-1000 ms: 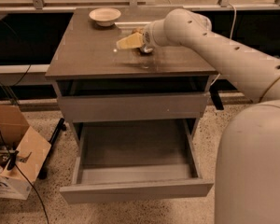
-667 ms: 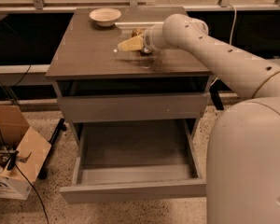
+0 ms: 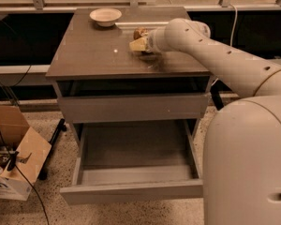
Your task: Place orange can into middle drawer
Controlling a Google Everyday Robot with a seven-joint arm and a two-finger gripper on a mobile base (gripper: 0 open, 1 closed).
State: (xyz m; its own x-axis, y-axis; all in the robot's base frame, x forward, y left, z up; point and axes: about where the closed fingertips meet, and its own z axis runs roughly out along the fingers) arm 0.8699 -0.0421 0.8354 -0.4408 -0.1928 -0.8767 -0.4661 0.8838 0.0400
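The orange can point(image 3: 139, 32) stands on the cabinet top towards the back right, partly hidden behind my gripper. My gripper point(image 3: 137, 44) is low over the top, right against the can's near side. My arm reaches in from the right. The middle drawer point(image 3: 131, 191), the lowest one, is pulled out wide and nothing lies inside it. The plain drawer front point(image 3: 133, 108) above it is slightly open.
A pale shallow bowl point(image 3: 105, 16) sits at the back left of the cabinet top point(image 3: 84, 55). An open cardboard box point(image 3: 16, 158) and cables lie on the floor at the left. My white body point(image 3: 248, 163) fills the right foreground next to the open drawer.
My gripper has stayed by the can with only a slight shift. My arm and body have come further into view at the right. The drawer has not moved.
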